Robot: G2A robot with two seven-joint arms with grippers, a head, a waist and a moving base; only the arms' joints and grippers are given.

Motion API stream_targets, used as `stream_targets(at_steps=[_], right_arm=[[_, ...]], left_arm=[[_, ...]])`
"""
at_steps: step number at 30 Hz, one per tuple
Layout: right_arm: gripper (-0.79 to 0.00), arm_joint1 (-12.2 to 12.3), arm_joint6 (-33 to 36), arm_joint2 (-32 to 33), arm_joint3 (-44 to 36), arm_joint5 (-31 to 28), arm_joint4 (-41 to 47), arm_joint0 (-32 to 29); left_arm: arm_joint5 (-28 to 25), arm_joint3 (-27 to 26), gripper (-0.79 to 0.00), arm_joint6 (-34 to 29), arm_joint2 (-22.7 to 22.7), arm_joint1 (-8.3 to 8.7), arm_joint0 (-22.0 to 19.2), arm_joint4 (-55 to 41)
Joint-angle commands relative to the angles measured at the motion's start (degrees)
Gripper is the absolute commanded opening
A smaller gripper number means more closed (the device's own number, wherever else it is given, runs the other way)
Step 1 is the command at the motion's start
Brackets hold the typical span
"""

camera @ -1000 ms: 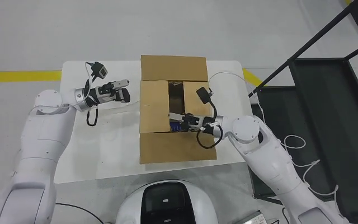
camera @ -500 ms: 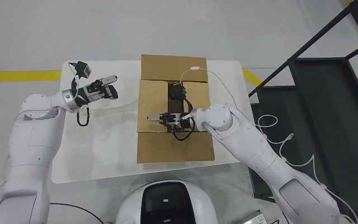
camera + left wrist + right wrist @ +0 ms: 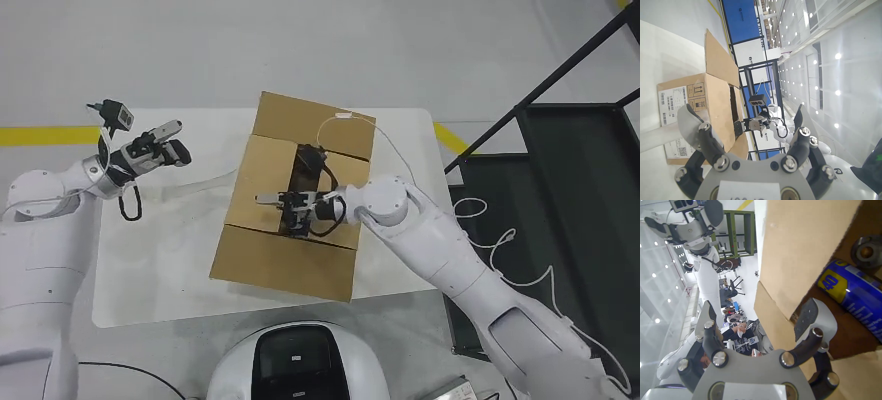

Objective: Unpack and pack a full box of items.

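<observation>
Your right end effector [image 3: 276, 200] straddles a flap [image 3: 791, 256] of the box [image 3: 290, 250].
It is wide open and grips nothing; your left end effector [image 3: 171, 140] is open and empty near the surface's [image 3: 160, 260] far-left corner.

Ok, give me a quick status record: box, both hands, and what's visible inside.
box: cardboard box, askew on the white table, top partly open
right hand: right hand open, straddling a top flap, one finger inside the box
left hand: left hand open, empty, over the table, apart from the box
inside: blue and yellow spray can, dark round part beside it
</observation>
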Motion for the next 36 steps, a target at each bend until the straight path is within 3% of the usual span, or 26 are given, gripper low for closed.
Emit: stream_targets(at_steps=[1, 9, 13, 21, 28, 36], right_arm=[[0.000, -0.1, -0.4, -0.4, 0.2, 1.1, -1.2, -0.1], [0.000, -1.6, -2.0, -1.7, 0.6, -1.8, 2.7, -0.1], [0.000, -2.9, -3.2, -1.6, 1.3, -7.9, 9.6, 0.1], [0.000, -6.6, -8.8, -5.7, 2.1, -18.5, 14.0, 2.8], [0.000, -12.3, -13.0, -15.4, 9.2, -16.8, 11.7, 8.7], [0.000, -16.4, -16.2, -19.3, 15.4, -15.9, 7.0, 12.1]], left_arm=[[0.2, -0.5, 0.000, 0.2, -0.2, 0.14, 0.3, 0.0], [0.7, -2.4, 0.000, 0.5, 0.0, 0.46, 1.3, -0.3], [0.1, -3.1, 0.000, 0.1, -0.9, 0.71, 1.6, -2.1], [-2.2, -5.9, 0.000, -0.4, -5.7, 1.79, 2.8, -7.3], [-1.2, -7.3, 0.000, -1.9, -6.8, 2.12, 3.7, -11.3], [1.8, -2.6, 0.000, -7.2, -2.0, 1.29, 0.2, -14.3]])
